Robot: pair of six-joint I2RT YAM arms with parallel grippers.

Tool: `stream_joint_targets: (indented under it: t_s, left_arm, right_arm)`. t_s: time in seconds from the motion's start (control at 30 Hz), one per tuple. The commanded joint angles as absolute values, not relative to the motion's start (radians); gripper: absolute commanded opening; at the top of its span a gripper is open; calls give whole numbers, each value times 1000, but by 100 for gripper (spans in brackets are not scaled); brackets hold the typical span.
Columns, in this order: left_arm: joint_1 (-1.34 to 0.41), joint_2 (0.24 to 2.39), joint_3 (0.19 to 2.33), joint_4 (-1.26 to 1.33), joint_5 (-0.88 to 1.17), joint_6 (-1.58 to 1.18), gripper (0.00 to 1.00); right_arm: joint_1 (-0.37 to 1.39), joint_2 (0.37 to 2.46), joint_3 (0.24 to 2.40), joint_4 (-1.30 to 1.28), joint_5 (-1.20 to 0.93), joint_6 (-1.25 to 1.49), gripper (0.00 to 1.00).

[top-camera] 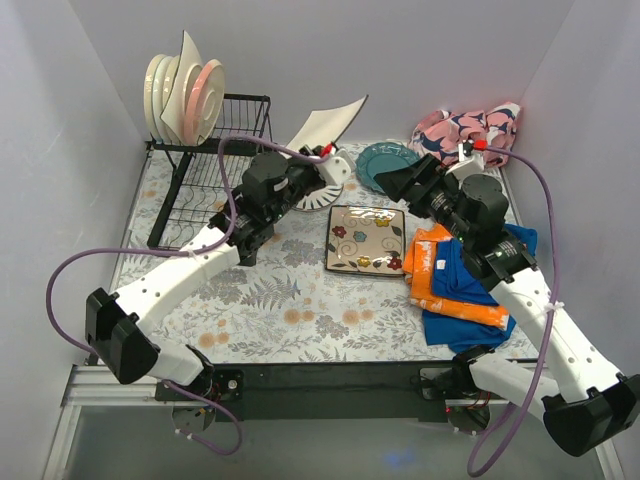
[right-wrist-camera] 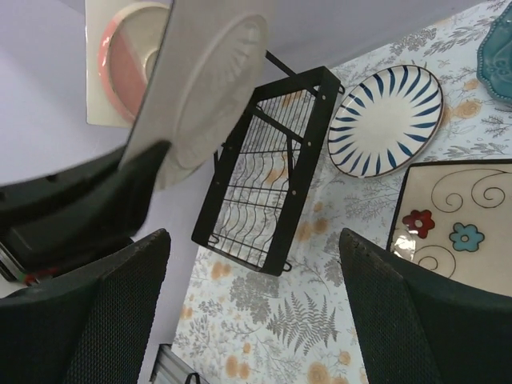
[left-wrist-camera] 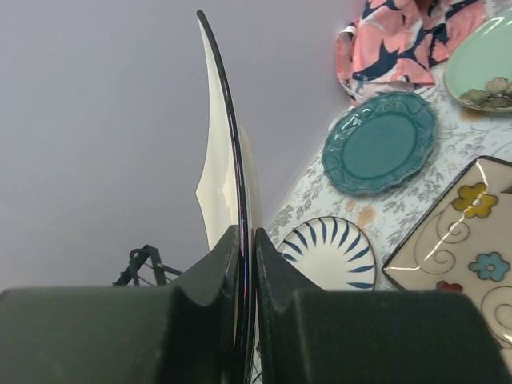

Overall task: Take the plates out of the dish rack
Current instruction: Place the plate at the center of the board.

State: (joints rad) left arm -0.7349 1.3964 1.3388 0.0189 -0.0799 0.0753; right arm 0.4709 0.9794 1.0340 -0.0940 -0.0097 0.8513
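The black wire dish rack stands at the back left, with several plates upright in its top tier. My left gripper is shut on the edge of a square cream plate, held tilted in the air to the right of the rack. In the left wrist view this plate runs edge-on between the fingers. My right gripper hovers open over the table, with nothing between its fingers; its view takes in the rack and the held plate.
On the floral table lie a blue-striped plate, a teal plate and a square flowered plate. A pale green plate lies to the right of them. A pink cloth sits back right, an orange and blue cloth at right.
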Motion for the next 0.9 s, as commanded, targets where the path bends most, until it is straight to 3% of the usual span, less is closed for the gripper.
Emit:
stream_joint_targets:
  t_s: [0.0,0.2,0.67,0.87]
  left_arm:
    - [-785,1278,1292,347,-156,206,0]
    - [-844,1255,1155,483,-216,250,0]
    - [-973,1339,1074,595,-304,268,0]
    - [-974,1354,1065,604,-322,262,0]
  right_arm:
    - [443,999,1066,-32,-25,934,90]
    - [430,1029,1034,58,-12,1031,88]
    - [425,1221,1054,141,-101,1140,83]
    - [419,1195,987,169,-134,1129,81]
